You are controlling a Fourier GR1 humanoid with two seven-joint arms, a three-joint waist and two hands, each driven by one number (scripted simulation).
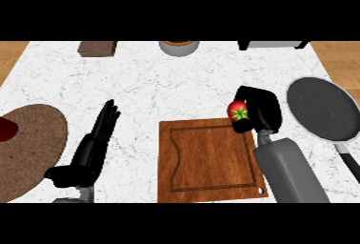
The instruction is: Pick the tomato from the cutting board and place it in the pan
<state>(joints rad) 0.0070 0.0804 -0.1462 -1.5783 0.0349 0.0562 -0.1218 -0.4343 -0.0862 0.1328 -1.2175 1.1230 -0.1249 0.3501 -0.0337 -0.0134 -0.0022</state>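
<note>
My right hand point(263, 112) is closed round the tomato point(239, 112), fingers curled over it from the right side. The tomato shows at the left of my palm, over the far right corner of the cutting board point(204, 162). I cannot tell whether it touches the board or is clear of it.

Orientation: the tomato's green star-shaped calyx faces up toward the head view. The body is round, so no long axis can be made out.

The cutting board is brown wood with a groove running inside its edge. It lies flat on the white marbled worktop point(141, 81), its long side running from near to far.

The pan point(322, 108) is dark and round. It lies on the worktop just to the right of my right hand, apart from it, with its handle pointing toward the near right.

My left hand point(96, 140) rests on the worktop between the cutting board and a round brown mat point(32, 157), with its fingers straight and pointing to the far side.
</note>
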